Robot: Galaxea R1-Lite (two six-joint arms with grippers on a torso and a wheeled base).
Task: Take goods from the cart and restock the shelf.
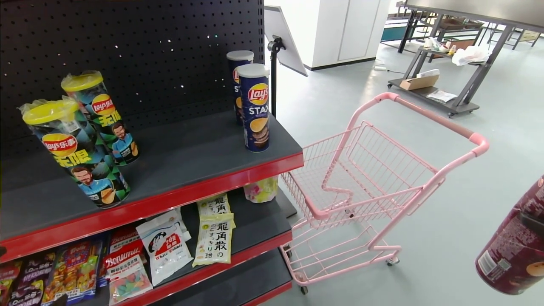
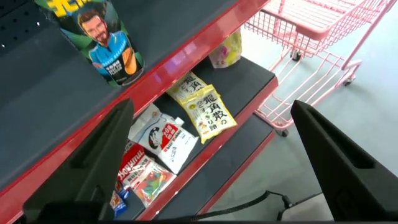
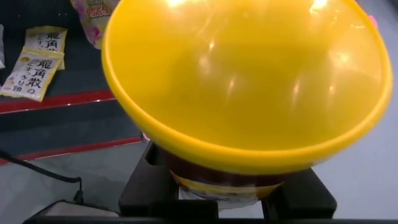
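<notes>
**Item:** one maroon canister [image 1: 514, 242] of crisps with a yellow lid [image 3: 249, 74].

**Location:** far right of the scene, in the air off the shelf [image 1: 212, 178], on the near side of the pink cart [image 1: 478, 139]. It is tilted.

**Hold:** my right gripper [image 3: 227, 186] has its fingers [image 3: 146, 186] clamped on the body below the lid. My left gripper [image 2: 211, 155] hangs in front of the shelf, fingers [image 2: 93, 162] spread wide and carrying nothing.

**Handling, as I judge it:**
- Light, with a stiff tube wall and a smooth, slippery wrap.
- The contents are fragile and the lid is only a thin press-on.
- I would grip mid-body, never the lid, and squeeze gently.

**Destination:** the bare stretch of the top tier between the green canisters [image 1: 80, 157] on the left and the blue canisters [image 1: 255, 110] on the right.
</notes>
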